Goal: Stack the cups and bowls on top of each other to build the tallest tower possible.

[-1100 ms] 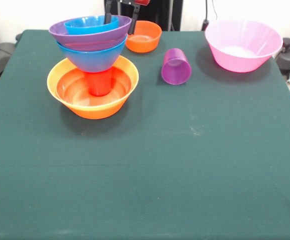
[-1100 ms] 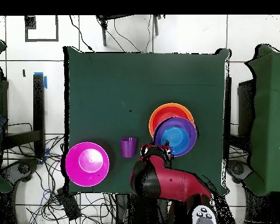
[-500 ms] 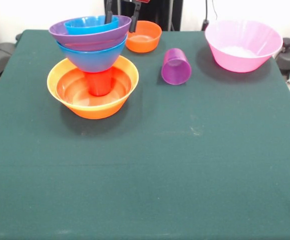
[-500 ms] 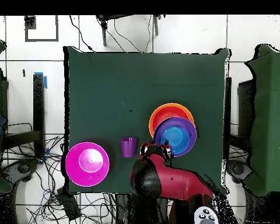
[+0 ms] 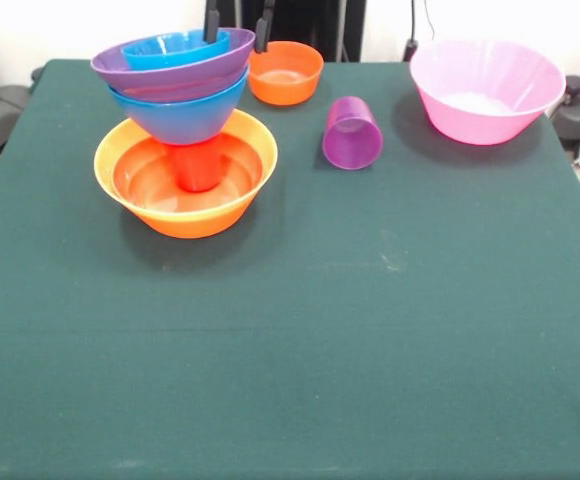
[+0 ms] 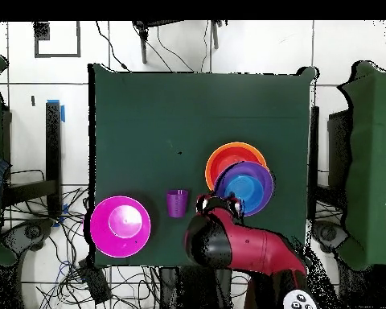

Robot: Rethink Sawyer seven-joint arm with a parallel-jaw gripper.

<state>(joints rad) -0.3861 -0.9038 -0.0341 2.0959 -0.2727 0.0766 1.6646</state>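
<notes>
Up top, the gripper (image 5: 235,25) straddles the rim of the purple bowl (image 5: 175,68) on the tower (image 5: 185,150), fingers apart; whether they pinch it I cannot tell.

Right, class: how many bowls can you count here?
6: big orange, blue, purple, small light-blue in the tower; small orange behind it; pink far right. Others may be hidden in the stack.

The tower (image 6: 243,182) stood on the green table (image 6: 148,121) — orange bowl (image 6: 224,161) beneath, purple (image 6: 263,175) and blue (image 6: 243,188) on top. The purple cup (image 6: 177,202) sat between it and the pink bowl (image 6: 120,226) — the red arm (image 6: 244,248) reached beside the tower.
</notes>
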